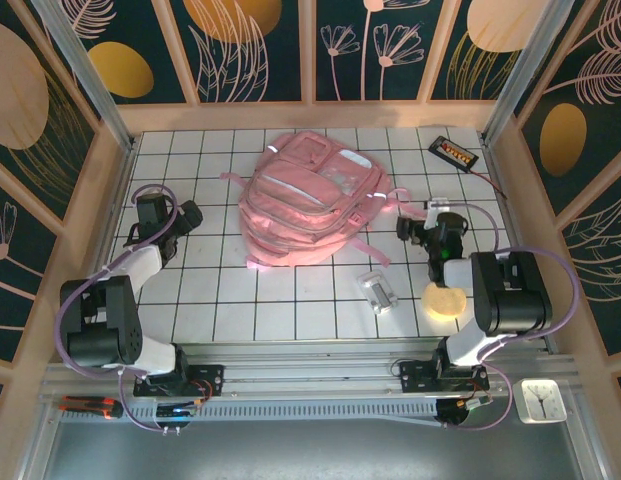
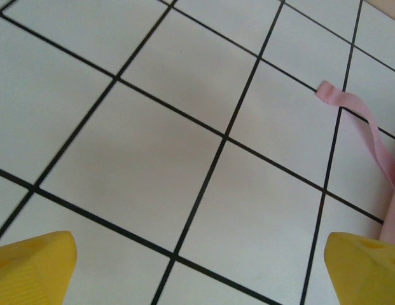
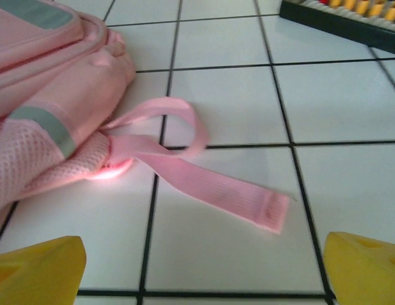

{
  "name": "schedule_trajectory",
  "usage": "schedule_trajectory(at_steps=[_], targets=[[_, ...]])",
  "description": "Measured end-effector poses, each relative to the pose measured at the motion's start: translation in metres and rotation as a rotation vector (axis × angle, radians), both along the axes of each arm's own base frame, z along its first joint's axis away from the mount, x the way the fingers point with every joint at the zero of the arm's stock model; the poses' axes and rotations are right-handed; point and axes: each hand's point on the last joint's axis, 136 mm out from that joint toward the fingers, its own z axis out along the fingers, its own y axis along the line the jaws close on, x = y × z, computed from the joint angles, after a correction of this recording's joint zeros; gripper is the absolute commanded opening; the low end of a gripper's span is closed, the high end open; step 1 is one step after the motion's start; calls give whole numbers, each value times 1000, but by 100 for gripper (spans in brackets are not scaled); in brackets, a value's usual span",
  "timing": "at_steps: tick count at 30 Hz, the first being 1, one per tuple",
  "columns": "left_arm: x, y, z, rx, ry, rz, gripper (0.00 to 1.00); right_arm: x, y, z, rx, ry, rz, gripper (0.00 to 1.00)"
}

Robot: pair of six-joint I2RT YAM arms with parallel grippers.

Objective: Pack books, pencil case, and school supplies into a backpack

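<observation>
The large pale pink backpack [image 1: 305,200] lies at the middle of the tiled table, its zips shut as far as I can see. To its left, apart from it, my left gripper [image 1: 190,216] is open over bare tiles [image 2: 200,273]; a pink strap end [image 2: 362,124] lies ahead on the right. My right gripper [image 1: 410,228] is open [image 3: 203,270] just right of the backpack [image 3: 51,95], and a loose flat strap [image 3: 216,184] lies on the tiles between its fingers. A small silver-grey clip-like piece [image 1: 377,290] of the school supplies lies in front of the backpack. The books and pencil case are out of view.
A black slab with a row of raised yellow-orange pieces [image 1: 453,152] lies at the far right, with its edge also in the right wrist view [image 3: 343,16]. A pale yellow round thing [image 1: 445,300] sits by the right arm. Wooden walls [image 1: 310,115] ring the table. A small white clock [image 1: 540,400] stands off the table's front right.
</observation>
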Motion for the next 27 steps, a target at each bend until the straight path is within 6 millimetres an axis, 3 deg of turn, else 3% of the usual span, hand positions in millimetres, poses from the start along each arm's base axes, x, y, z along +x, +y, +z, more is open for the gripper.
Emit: schedule_trajectory(at_steps=[5, 9, 16, 21, 27], targets=[[8, 6, 10, 86, -50, -21, 99, -33, -19, 6, 1, -118, -105, 99], [11, 6, 13, 144, -136, -57, 99, -28, -26, 21, 20, -197, -129, 99], [-24, -7, -14, 209, -260, -141, 99, -26, -29, 36, 43, -259, -140, 99], [-22, -18, 15, 242, -428, -201, 99, -25, -29, 39, 45, -268, -138, 99], [-26, -22, 26, 274, -493, -219, 99, -25, -29, 39, 45, -268, -138, 99]])
